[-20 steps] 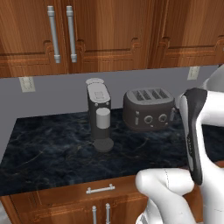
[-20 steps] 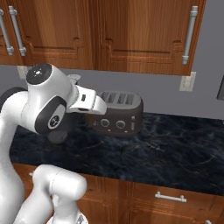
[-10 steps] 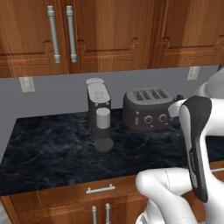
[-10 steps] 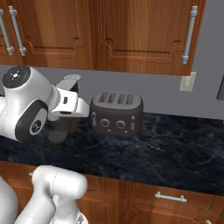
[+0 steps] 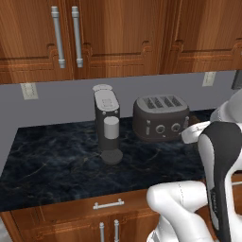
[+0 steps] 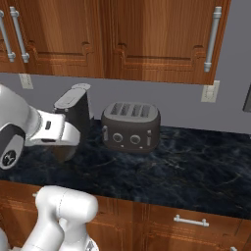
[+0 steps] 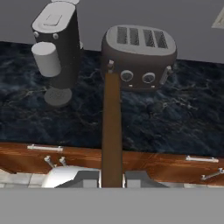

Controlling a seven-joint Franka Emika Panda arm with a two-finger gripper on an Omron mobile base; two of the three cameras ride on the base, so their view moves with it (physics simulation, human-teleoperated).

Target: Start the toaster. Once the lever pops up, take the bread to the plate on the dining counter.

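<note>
Since the black marbled tabletop [image 5: 56, 160] under the wall cabinets is only the toasting station, the carry to the plate is, I judge, not yet done. Against the back wall stands the toaster [image 5: 160, 118], beside the taller coffee machine [image 5: 108, 123], its slots looking empty. Seen edge-on in the hand view, the bread [image 7: 111, 131] is clear of the toaster. The hand [image 7: 112, 179] is clamped narrowly on its flat faces, so the slice cannot slip.
</note>
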